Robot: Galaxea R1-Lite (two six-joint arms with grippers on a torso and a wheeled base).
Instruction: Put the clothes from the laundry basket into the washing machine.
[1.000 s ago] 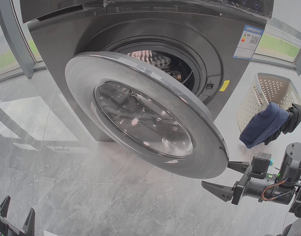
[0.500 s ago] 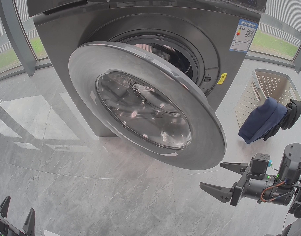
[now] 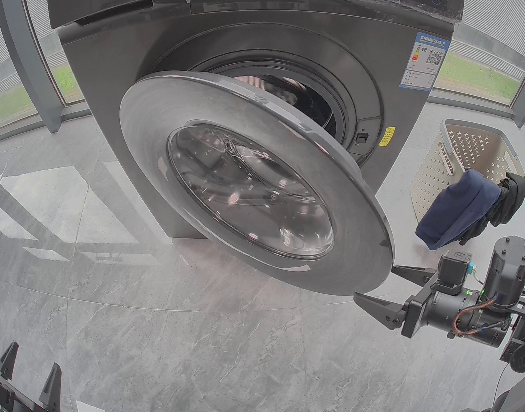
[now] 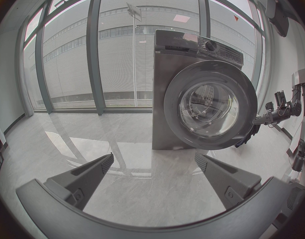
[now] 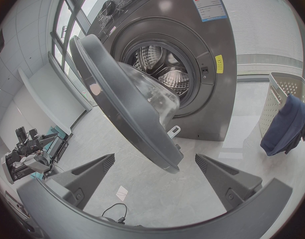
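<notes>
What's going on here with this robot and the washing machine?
The right gripper, open, is at the rim of the half-open door of the washing machine. A navy garment and a black garment hang over the laundry basket beside it; the drum looks empty. The left gripper sits open, low and away.

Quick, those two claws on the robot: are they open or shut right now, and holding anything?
Left gripper: open, holding nothing.
Right gripper: open, holding nothing.
</notes>
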